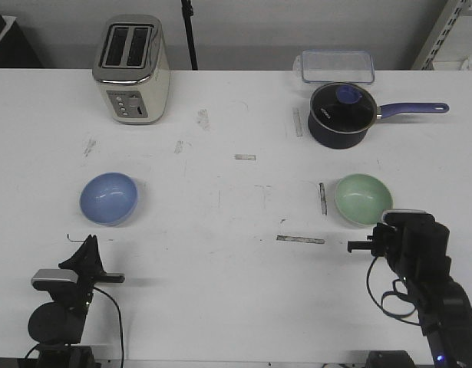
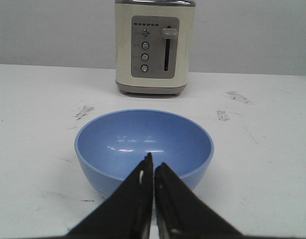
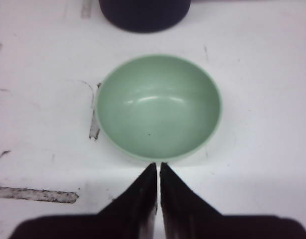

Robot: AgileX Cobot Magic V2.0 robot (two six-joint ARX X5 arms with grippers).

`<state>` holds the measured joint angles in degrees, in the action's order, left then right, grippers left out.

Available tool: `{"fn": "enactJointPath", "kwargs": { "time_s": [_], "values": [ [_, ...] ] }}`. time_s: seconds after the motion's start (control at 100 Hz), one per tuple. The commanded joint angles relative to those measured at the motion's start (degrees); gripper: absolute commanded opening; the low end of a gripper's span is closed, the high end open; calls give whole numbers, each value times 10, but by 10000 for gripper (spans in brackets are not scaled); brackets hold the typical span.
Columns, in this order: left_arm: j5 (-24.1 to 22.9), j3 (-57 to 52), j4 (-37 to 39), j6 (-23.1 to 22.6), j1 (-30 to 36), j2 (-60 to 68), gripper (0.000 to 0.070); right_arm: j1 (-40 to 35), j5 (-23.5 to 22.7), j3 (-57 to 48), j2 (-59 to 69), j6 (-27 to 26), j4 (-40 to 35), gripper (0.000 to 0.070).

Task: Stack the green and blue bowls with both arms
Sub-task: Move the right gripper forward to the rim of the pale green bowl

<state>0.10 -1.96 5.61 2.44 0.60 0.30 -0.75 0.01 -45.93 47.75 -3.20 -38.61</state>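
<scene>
- Left gripper [image 2: 153, 167]: black fingers pressed together, holding nothing; low at the near-left table edge in the front view.
- Blue bowl [image 1: 109, 198]: upright and empty on the table's left half, at about 1 o'clock from the left gripper and clear of it. The left wrist view shows its near wall just past the closed tips; they are not touching.
- Toaster [image 1: 131, 69]: cream and steel, far left, at 12 o'clock beyond the blue bowl.
- Saucepan [image 1: 342, 113]: dark, glass-lidded, handle pointing to 3 o'clock; a clear container [image 1: 337, 66] sits behind it.
- Green bowl [image 1: 363, 199]: upright, empty, right half, well apart from the blue bowl.
- Right gripper [image 3: 158, 172]: fingers closed, empty; the green bowl's near rim lies just ahead at 12 o'clock.
- Judgement: each arm is nearest its own-side bowl; both are round, so no long axis; the jaws must open to straddle a rim.
</scene>
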Motion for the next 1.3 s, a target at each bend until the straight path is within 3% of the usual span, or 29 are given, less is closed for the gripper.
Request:
{"fn": "enactJointPath", "kwargs": {
  "time_s": [0.0, 0.23, 0.33, 0.56, 0.79, 0.94, 1.29],
  "values": [
    [-2, 13, 9, -5, 0, -1, 2, 0, 0, -32, 40, 0, -12, 6],
    [-2, 13, 9, -5, 0, -1, 2, 0, -2, -149, 175, -9, -70, 7],
    [-2, 13, 9, -5, 0, -1, 2, 2, -1, -219, 241, -33, -132, 6],
    [-2, 13, 9, -5, 0, -1, 2, 23, 0, -368, 369, -33, -244, 26],
    [-2, 13, 9, -5, 0, -1, 2, 73, 0, -438, 431, -34, -247, 360],
    [-2, 13, 9, -5, 0, -1, 2, 95, -1, -438, 433, -34, -245, 504],
    [-2, 13, 9, -5, 0, -1, 2, 122, -5, -405, 435, -27, -218, 516]
  ]
}}
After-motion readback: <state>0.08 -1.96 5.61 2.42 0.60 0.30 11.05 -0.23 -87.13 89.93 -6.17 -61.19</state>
